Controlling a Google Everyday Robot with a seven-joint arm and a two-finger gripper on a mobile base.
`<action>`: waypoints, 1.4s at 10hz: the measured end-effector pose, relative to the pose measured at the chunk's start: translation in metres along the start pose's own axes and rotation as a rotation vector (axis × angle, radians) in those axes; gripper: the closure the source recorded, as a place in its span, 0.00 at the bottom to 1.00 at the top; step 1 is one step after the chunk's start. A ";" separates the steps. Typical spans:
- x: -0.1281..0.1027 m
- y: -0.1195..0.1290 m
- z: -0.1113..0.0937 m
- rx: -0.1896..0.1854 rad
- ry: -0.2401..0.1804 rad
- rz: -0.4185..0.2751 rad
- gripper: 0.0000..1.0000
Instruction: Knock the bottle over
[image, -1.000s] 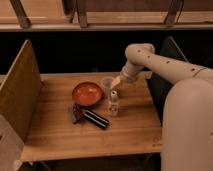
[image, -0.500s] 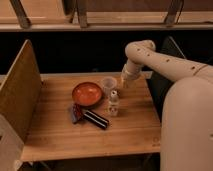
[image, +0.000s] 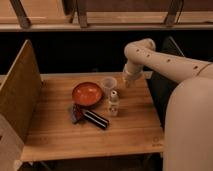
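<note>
The small pale bottle with a white cap stands upright on the wooden table, just right of the red bowl. My gripper hangs at the end of the white arm, behind and to the right of the bottle, above the table's far right part. It is apart from the bottle and close to the right of the clear plastic cup.
A dark elongated object lies in front of the bowl, next to a small dark item. A tall wooden side panel stands along the table's left edge. The robot's white body fills the right.
My gripper has moved to the right and slightly back, away from the spot above the bottle and cup. The bottle still stands upright.
</note>
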 end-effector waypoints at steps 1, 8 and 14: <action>0.019 0.004 0.005 0.014 0.045 0.009 1.00; 0.073 0.016 0.034 0.187 0.217 -0.019 1.00; 0.014 0.086 0.054 0.104 0.100 -0.175 1.00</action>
